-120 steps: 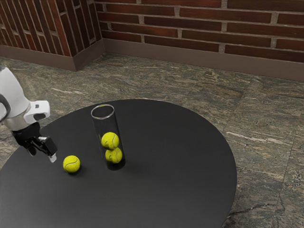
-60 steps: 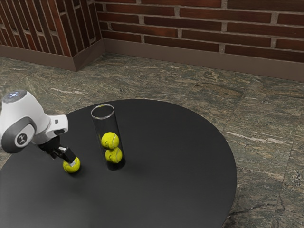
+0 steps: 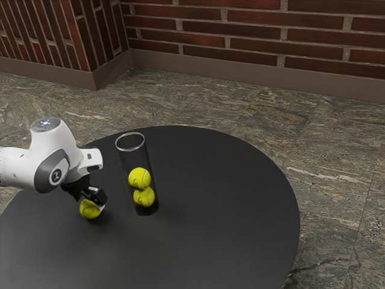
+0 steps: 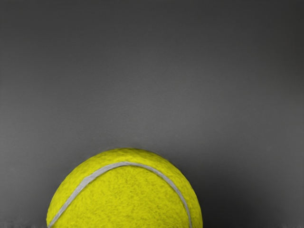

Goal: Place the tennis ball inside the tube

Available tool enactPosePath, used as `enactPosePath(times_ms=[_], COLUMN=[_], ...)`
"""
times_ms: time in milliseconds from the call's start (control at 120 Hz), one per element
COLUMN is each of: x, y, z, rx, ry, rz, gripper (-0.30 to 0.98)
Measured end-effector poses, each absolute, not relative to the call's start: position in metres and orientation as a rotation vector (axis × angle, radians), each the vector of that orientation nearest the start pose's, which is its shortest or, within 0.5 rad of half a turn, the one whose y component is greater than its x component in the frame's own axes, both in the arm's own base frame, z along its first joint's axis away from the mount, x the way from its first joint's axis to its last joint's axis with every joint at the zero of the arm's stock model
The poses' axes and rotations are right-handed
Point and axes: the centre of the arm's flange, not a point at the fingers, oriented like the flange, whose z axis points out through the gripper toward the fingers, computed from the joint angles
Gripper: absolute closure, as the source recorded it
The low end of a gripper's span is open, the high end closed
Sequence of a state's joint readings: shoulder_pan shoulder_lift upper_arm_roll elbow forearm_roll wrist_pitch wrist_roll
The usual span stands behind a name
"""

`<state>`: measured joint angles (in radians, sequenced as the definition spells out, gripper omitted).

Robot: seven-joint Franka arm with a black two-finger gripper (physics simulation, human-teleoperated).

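- On the table (image 3: pixel 210 235), near the tube (image 3: pixel 135 159) but apart from it: the ball (image 3: pixel 89 211), loose, appearing to rest on the tabletop at the exterior view's left.
- Gripper (image 3: pixel 94 205) down at the ball, partly covering its upper side. Whether it has closed on it or is only around it, I cannot tell from here.
- Wrist view: ball large, just under the hand, pale seam (image 4: pixel 126 164) curving over yellow felt.
- Tube upright, clear-walled, open at the top; two balls (image 3: pixel 139 179) stacked low inside, room above them.
- Handling, my judgement: light, firm with a little give, not fragile. Felt should grip well, but a round thing rolls if nudged off-centre.
- Best hold: opposite sides at its widest girth, moderate squeeze. Too high a pinch and it may squirt out downward.
- Step in hand, as I judge it: securing the ball. Next – a straight lift clear of the rim, across, centred over the mouth, then release.
- Watch for: a low carry clipping the tube; being tall and narrow, it could tip.
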<state>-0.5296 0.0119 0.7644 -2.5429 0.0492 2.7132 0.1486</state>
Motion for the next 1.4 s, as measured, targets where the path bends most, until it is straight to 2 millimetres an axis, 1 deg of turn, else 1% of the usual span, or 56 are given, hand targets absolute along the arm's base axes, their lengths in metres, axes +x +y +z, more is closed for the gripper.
enactPosePath(times_ms=[117,208,275,308,358,392,433,508,575,825,1000,1108,1308,1342,1400], x=[0.467,0.470,0.478,0.488,0.503,0.508,0.510,0.508,0.505,0.481,0.476,0.477,0.476,0.474,0.470], y=[0.111,0.121,0.130,0.128,0.118,0.114,0.116,0.124,0.127,0.137,0.140,0.139,0.139,0.138,0.134], z=[0.282,0.279,0.273,0.268,0.259,0.254,0.250,0.249,0.251,0.249,0.247,0.249,0.260,0.265,0.283], rx=[-3.067,-3.062,-3.056,-3.067,-3.101,-3.120,-3.135,-3.146,-3.152,-3.172,-3.177,-3.178,-3.175,-3.173,-3.169], ry=[-0.095,-0.139,-0.175,-0.175,-0.156,-0.150,-0.160,-0.187,-0.195,-0.218,-0.214,-0.203,-0.192,-0.190,-0.180], rz=[-0.206,-0.173,-0.141,-0.127,-0.112,-0.099,-0.085,-0.067,-0.056,0.008,0.030,0.029,-0.001,-0.015,-0.065], gripper=[0.00,0.00,0.00,0.00,0.00,0.00,0.00,0.00,0.00,0.00,0.17,0.24,0.31,0.32,0.35])
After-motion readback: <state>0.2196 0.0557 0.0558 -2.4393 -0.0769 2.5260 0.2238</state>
